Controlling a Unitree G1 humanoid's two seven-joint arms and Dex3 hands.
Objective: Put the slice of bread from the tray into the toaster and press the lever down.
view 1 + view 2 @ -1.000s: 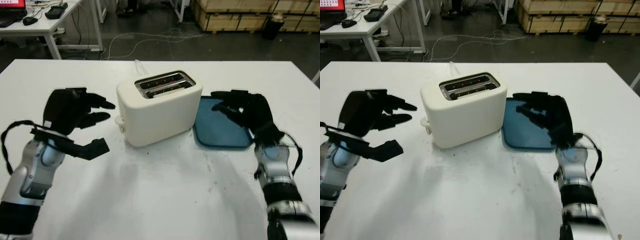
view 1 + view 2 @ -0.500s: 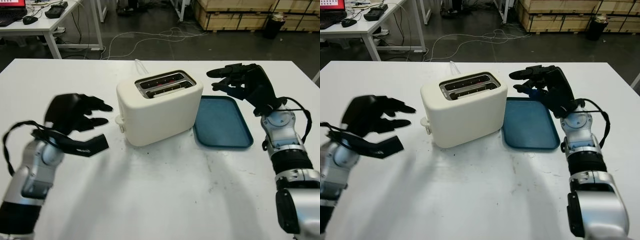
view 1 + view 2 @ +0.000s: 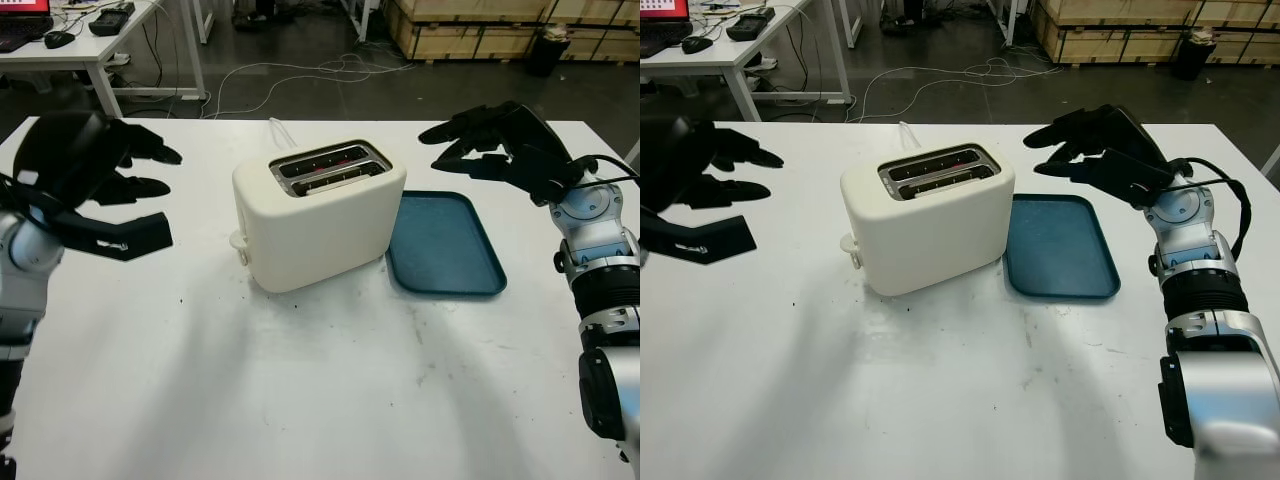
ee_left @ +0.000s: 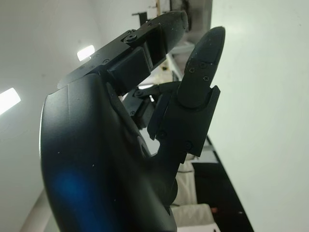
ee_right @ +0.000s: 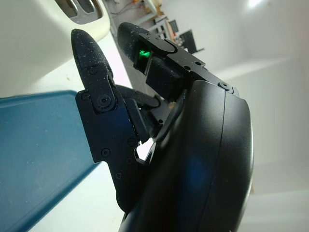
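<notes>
left hand: the black three-finger left hand (image 3: 85, 175) is raised above the table's left edge, holding nothing, open, well apart from the toaster.
right hand: the black three-finger right hand (image 3: 500, 145) hangs above the far right part of the table, beyond the tray's far edge, holding nothing, open.
tray: the dark blue flat plastic tray (image 3: 445, 245) lies right of the toaster, just beside its right wall, nothing lying on it.
toaster: the cream-white two-slot toaster (image 3: 320, 215) stands near the middle of the table, toward the far edge; both slots (image 3: 328, 166) face up, with a reddish tint inside. a white knob (image 3: 238, 242) sticks out at its left end, low.
bread: cannot tell whether a slice sits in the slots; their depths are dark.
cord: a thin white cord (image 3: 278, 133) runs from behind the toaster toward the far edge.
surface: the white table (image 3: 320, 380) has small dark specks toward the near side.
open room: the near half of the table is bare; wide bare strips flank the toaster and tray.
room: grey floor with loose cables (image 3: 300, 75), a white desk (image 3: 85, 45) at far left, wooden crates (image 3: 470, 30) at far right.
cut off: the right forearm (image 3: 605, 320) leaves at the picture's right edge.
</notes>
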